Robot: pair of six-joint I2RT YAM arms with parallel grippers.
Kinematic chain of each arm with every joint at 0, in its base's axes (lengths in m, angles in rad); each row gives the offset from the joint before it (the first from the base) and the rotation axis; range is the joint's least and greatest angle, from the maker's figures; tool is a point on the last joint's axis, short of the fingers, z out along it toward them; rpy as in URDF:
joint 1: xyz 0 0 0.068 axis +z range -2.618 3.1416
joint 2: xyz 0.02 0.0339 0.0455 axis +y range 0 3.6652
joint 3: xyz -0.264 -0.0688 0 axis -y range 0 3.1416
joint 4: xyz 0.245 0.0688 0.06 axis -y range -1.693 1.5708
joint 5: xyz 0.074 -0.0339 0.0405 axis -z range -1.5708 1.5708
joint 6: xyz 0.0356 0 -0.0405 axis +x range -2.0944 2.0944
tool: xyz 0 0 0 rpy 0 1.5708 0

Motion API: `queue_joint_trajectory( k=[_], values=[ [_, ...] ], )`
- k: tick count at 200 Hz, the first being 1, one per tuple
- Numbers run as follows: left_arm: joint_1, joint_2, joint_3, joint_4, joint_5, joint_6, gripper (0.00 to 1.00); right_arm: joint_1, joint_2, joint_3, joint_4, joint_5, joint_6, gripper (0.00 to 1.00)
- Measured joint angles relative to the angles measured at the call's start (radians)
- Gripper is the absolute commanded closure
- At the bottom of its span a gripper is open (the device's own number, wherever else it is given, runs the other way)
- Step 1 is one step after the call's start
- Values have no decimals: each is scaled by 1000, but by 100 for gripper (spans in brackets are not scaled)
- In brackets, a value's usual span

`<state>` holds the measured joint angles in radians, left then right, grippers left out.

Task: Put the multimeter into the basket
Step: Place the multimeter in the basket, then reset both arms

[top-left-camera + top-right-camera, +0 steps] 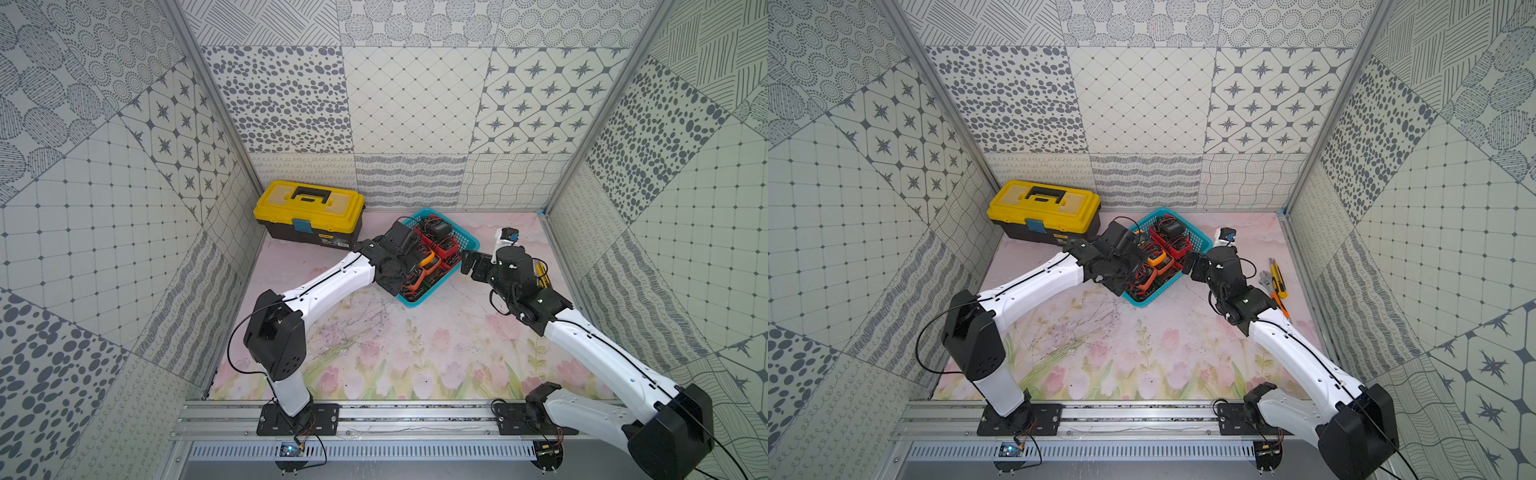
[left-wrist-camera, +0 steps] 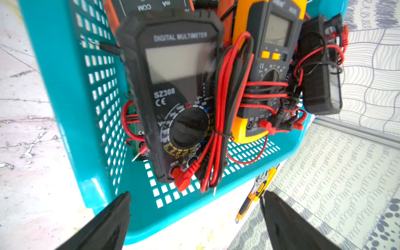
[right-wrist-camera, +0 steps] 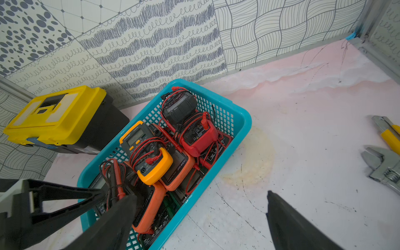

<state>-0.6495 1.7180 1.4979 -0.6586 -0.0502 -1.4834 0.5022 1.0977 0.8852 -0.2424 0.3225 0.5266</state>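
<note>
Left wrist: wide claw point(image 2: 195, 194) over basket point(image 2: 65, 86)

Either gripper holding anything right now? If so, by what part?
Nothing is held. The left gripper is open, clear of the black multimeter that sits in the basket; the right gripper is open and empty too.

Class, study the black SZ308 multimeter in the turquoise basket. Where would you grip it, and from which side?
Grip the black multimeter across its two long edges at the display, coming down through the open top of the basket. It lies face up, longer than wide; the walls block sideways approaches. Its lead bundle along one edge may get pinched too.
</note>
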Motion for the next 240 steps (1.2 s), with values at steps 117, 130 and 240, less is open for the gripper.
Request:
queue_joint_trajectory(
  k=[117, 130, 240],
  values=[
    [182, -384, -468, 222, -301, 603, 1, -296, -45, -51, -69, 188, -38, 1],
    [193, -403, -570, 322, -365, 727, 1, -326, -45, -95, -46, 205, -41, 1],
    [480, -417, -1107, 1017, -356, 1308, 1, -361, 141, -471, 608, 154, -341, 1]
  ],
)
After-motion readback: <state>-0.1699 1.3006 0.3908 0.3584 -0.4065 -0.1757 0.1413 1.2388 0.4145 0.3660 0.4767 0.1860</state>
